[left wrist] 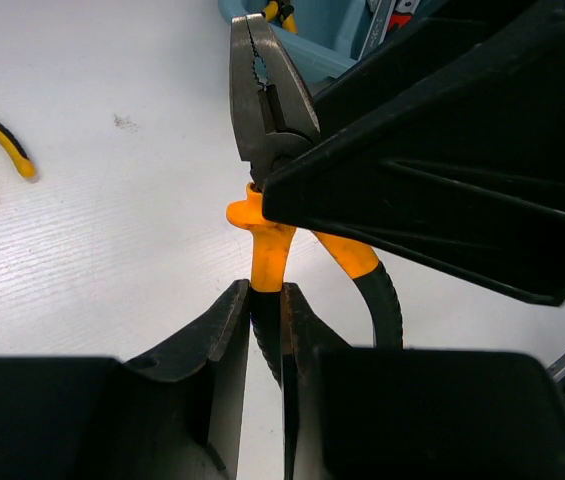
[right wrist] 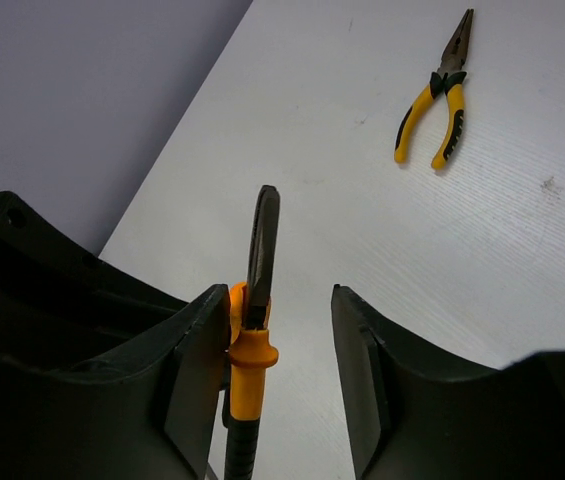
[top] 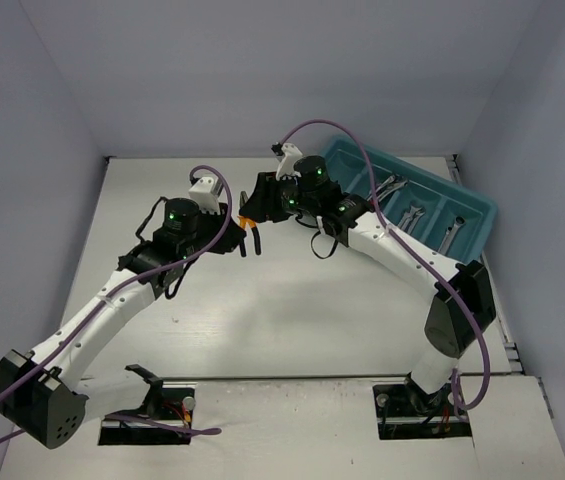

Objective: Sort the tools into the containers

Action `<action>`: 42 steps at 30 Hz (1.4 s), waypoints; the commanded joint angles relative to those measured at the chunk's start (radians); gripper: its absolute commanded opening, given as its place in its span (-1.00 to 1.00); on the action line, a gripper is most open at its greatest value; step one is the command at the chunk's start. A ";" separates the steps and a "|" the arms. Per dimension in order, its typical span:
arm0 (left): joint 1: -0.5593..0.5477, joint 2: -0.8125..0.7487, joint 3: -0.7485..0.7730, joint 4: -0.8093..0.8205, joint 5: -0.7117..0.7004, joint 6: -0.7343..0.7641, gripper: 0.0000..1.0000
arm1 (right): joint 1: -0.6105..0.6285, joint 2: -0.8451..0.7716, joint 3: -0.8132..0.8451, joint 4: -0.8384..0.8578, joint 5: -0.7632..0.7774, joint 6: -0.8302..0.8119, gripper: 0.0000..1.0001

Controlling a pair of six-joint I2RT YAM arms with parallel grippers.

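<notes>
A pair of orange-handled pliers (left wrist: 267,110) hangs above the table between the two arms (top: 249,222). My left gripper (left wrist: 265,300) is shut on one of its black-and-orange handles. My right gripper (right wrist: 280,310) straddles the pliers (right wrist: 260,250) at the joint. Its jaws stand apart: the pliers touch the left finger (right wrist: 197,350), and a wide gap is left to the other finger. The teal tray (top: 484,205) lies at the back right, with silver wrenches (top: 412,215) in its compartments.
Yellow-and-black needle-nose pliers (right wrist: 440,95) lie loose on the white table; the left wrist view shows their handles (left wrist: 2,140). A corner of the tray (left wrist: 332,30) is just beyond the held pliers. Walls close the table at back and sides.
</notes>
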 commanded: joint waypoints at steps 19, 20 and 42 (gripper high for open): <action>-0.003 -0.061 0.010 -0.030 -0.184 -0.010 0.49 | -0.045 -0.021 0.027 0.090 0.130 -0.011 -1.00; -0.002 -0.064 0.010 -0.047 -0.213 -0.014 0.56 | -0.061 -0.020 0.028 0.091 0.140 -0.014 -1.00; 0.083 -0.012 0.006 -0.406 -0.464 -0.171 0.63 | -0.418 0.487 0.383 0.093 0.425 0.011 -0.99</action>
